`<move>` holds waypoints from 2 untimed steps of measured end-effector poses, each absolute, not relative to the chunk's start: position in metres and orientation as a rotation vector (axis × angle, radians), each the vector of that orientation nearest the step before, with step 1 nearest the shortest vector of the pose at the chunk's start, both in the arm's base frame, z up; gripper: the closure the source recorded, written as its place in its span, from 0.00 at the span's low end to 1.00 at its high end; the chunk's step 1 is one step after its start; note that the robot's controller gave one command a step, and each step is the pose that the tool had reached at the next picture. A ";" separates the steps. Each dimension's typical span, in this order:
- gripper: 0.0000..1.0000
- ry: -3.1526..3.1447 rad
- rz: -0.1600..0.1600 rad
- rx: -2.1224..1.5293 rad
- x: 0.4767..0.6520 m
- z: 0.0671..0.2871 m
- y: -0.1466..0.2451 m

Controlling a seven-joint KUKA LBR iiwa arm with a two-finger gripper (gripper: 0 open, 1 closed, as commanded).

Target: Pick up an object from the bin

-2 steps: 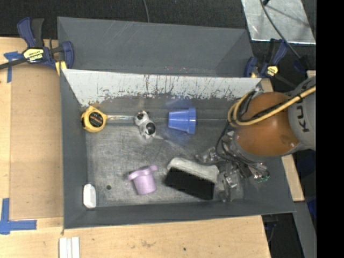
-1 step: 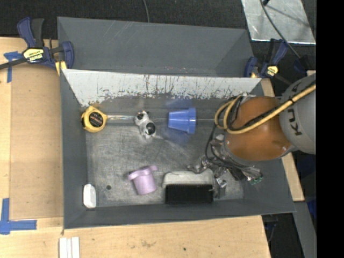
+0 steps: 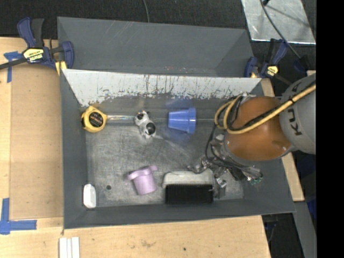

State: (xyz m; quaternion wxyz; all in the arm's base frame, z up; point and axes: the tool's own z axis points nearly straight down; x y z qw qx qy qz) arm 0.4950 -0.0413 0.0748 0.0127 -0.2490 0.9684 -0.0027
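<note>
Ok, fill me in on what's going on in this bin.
A KUKA arm reaches into the grey bin from the right. Its gripper is low in the front right part, at the right end of a black rectangular block. No grasp can be confirmed. The other things lie apart from it: a lilac cup left of the block, a blue cup on its side near the back, a yellow tape measure and a small white piece at the left.
</note>
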 end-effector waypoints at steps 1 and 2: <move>1.00 3.036 0.002 -0.817 0.494 0.123 -0.037; 1.00 2.979 0.000 -0.992 0.489 0.228 -0.037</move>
